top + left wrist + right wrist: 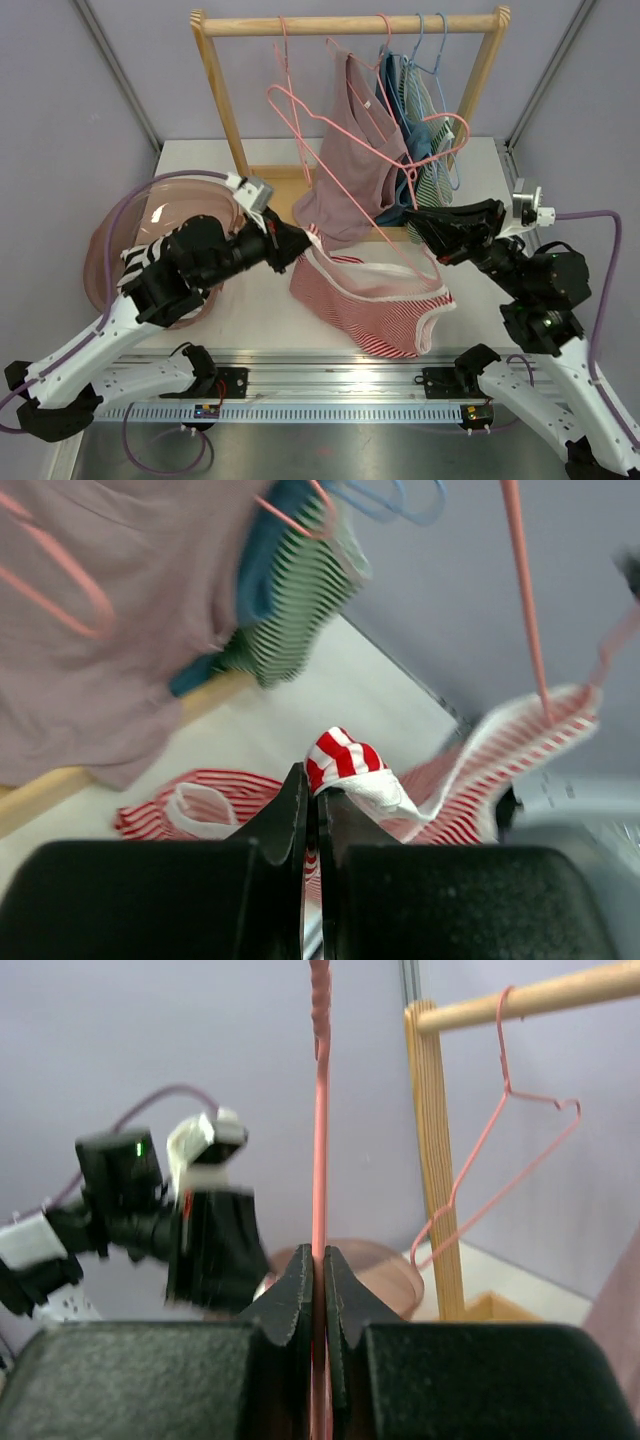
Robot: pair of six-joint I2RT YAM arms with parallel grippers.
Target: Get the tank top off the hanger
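The red-and-white striped tank top (372,300) hangs low over the table between my arms, partly draped on a pink wire hanger (392,247). My left gripper (300,243) is shut on a bunched edge of the tank top (345,758) at its left side; in the left wrist view (312,777) the rest of the top trails right toward the hanger wire (525,600). My right gripper (415,222) is shut on the pink hanger wire (320,1110), which runs straight up between its tips in the right wrist view (320,1257).
A wooden rack (340,25) stands at the back with a mauve top (350,170), blue and green-striped garments (425,150) and an empty pink hanger (285,60). A pink bowl (165,210) at the left holds a black-and-white striped garment (138,262).
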